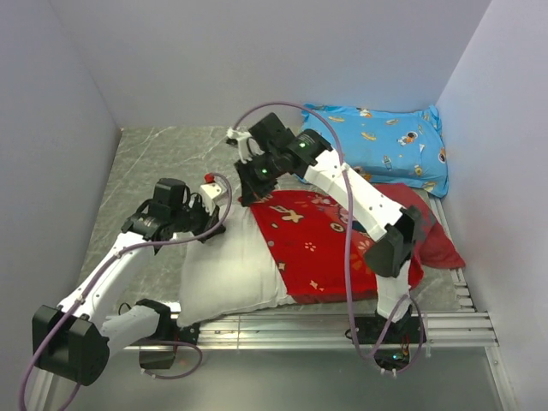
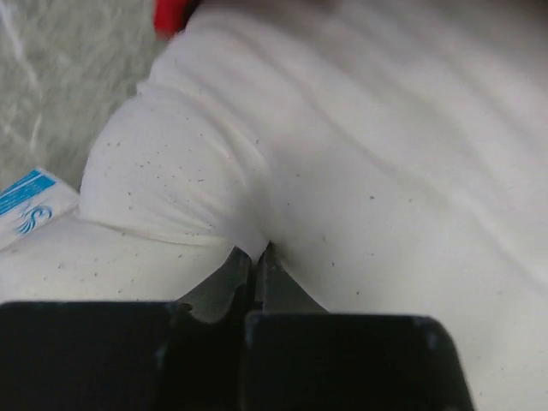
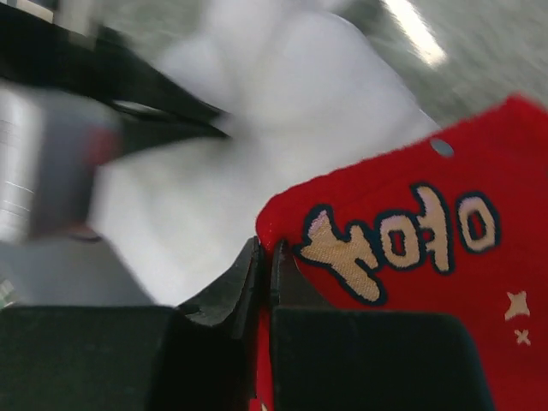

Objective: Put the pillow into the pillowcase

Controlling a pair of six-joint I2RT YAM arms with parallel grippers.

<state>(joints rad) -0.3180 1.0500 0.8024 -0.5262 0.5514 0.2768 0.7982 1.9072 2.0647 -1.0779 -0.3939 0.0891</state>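
Left claw (image 2: 255,261): jaws closed on a raised fold of the pillow (image 2: 385,171). The fold runs straight down between the two fingers, and the white cloth bunches up on both sides of them. From overhead, this claw (image 1: 219,205) sits at the far left corner of the pillow (image 1: 231,270).

Right claw (image 3: 265,257): jaws closed on the left hem of the case (image 3: 411,257), just below its corner. The printed face, with cream letters and small stars, is turned up. From overhead, this claw (image 1: 250,199) is at the far left corner of the case (image 1: 325,240), just right of the left claw. The two are close but do not touch.

Pillow position: centre-left of the table (image 1: 154,154), towards the near edge. Its left and near parts are bare. The case covers its right part. Whether that part is inside the case or only under it cannot be told.

Case position: it spreads to the right from the pillow. A dull red flap trails out at the far right, under the right arm's elbow.

Surroundings:
- A blue pillow (image 1: 385,145) lies in the far right corner, apart from the case.
- A blue-and-white label (image 2: 26,201) shows at the pillow's left edge in the left wrist view.
- A metal rail (image 1: 325,330) runs along the near edge of the table, where the arm bases sit.
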